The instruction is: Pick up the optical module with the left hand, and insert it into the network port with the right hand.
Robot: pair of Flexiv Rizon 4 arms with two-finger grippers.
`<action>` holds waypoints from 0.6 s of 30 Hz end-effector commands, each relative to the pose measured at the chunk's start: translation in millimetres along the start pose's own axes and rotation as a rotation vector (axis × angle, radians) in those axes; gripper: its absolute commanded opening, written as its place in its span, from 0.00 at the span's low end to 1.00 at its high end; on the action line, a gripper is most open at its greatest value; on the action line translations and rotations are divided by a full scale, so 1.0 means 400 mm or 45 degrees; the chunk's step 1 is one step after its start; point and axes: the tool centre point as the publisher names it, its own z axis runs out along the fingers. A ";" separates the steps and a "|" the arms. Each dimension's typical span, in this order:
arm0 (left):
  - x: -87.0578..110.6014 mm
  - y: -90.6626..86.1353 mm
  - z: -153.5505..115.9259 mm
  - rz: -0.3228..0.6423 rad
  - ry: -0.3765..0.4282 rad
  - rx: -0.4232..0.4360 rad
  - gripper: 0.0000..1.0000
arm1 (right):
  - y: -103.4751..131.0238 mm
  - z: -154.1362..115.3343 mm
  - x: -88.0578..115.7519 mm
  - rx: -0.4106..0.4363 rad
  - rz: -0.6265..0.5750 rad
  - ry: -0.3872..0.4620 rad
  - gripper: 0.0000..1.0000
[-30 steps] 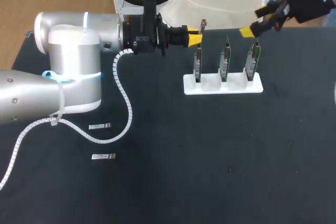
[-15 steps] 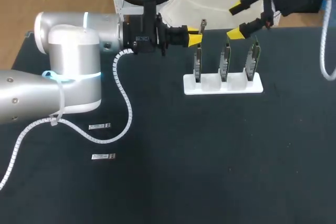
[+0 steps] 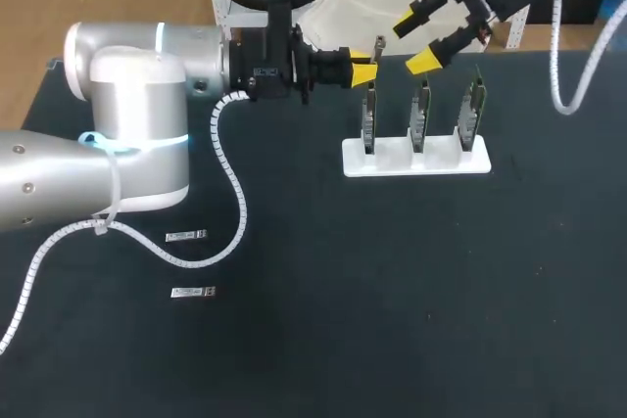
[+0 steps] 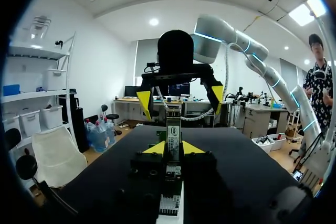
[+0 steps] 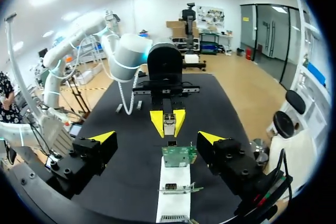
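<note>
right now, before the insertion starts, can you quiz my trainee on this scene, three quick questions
1. True or false: the right gripper holds the optical module.
2. How many circuit boards stand upright in the white holder?
3. The two loose modules lie: A) beside the left arm; B) inside the holder; C) under the right gripper.

Key
1. False: the left gripper is shut on it, and the right gripper is open.
2. Three.
3. A.
</note>
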 end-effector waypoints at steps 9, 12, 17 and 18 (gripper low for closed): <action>0.001 -0.006 0.000 0.002 -0.003 -0.011 0.00 | -0.014 0.015 -0.021 -0.124 0.014 -0.054 1.00; 0.001 -0.006 0.000 0.002 -0.003 -0.011 0.00 | -0.011 0.024 -0.025 -0.078 0.021 -0.058 1.00; 0.001 -0.006 0.000 0.002 -0.003 -0.011 0.00 | -0.006 0.036 -0.029 0.012 0.037 -0.067 1.00; 0.001 -0.006 0.000 0.002 -0.003 -0.011 0.00 | -0.004 0.038 -0.030 0.019 0.039 -0.070 1.00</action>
